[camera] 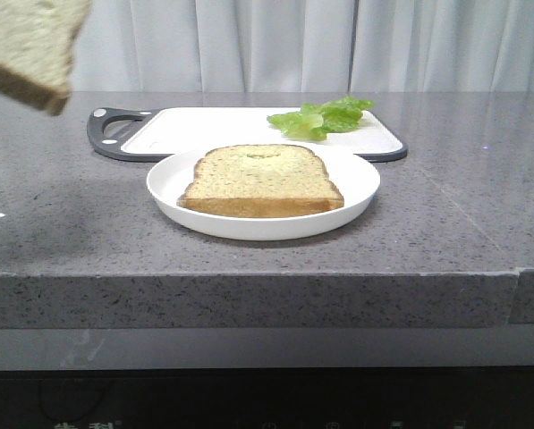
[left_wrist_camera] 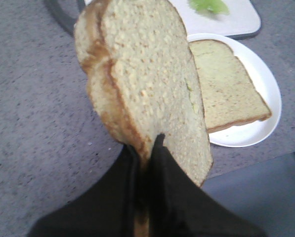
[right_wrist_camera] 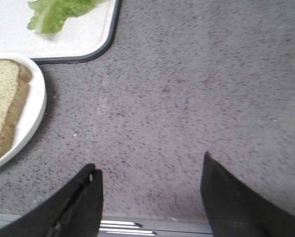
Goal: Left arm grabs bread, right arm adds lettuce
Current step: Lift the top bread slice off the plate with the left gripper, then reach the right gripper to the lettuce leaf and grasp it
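Observation:
The bread (left_wrist_camera: 147, 74), a thick slice with a brown crust, hangs in the air, and my left gripper (left_wrist_camera: 146, 142) is shut on its lower edge. In the front view only the bread's corner (camera: 29, 49) shows at the top left, high above the counter; the gripper itself is outside that view. The lettuce (camera: 325, 118) lies on the far right part of the white cutting board (camera: 204, 125). My right gripper (right_wrist_camera: 149, 163) is open over bare counter, with nothing between its fingers, to the right of the plate (right_wrist_camera: 36, 94) and nearer than the lettuce (right_wrist_camera: 56, 12).
A second toast slice (camera: 262, 179) lies flat on the white plate (camera: 356, 192) mid-counter, just in front of the cutting board. The board's dark handle (camera: 114, 125) is at its left end. The grey stone counter's front edge (camera: 249, 277) runs close below the plate.

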Motion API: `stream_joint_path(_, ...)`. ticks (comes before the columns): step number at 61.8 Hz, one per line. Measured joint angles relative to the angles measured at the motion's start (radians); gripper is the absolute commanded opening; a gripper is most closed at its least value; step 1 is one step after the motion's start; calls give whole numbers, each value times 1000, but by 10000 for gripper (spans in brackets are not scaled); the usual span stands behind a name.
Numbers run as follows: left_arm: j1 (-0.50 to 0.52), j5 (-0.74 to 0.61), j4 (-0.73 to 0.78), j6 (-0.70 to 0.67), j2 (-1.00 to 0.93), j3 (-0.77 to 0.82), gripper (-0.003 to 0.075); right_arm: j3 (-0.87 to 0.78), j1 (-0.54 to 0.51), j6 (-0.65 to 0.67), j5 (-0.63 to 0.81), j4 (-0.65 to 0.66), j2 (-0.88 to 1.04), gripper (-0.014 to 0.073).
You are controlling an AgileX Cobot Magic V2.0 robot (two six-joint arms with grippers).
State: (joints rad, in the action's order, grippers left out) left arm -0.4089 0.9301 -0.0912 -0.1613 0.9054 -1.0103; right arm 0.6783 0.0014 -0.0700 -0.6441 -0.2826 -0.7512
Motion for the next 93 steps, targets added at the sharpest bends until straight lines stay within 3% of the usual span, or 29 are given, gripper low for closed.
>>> stream_joint_path(14,0,13,132,-104,-89,54,-20,128,0,-157,4,-204,-248,458)
stream_joint_path(47,0,14,141,-116,-105,54,-20,581,2,-508,10,-667,-884,458)
stream_joint_path(69,0,14,142,-116,-105,54,-20,899,4,-527,-53,-749,-1225,458)
stream_joint_path(93,0,14,142,-116,-105,54,-20,1133,73,-527,-78,-762,-1423,446)
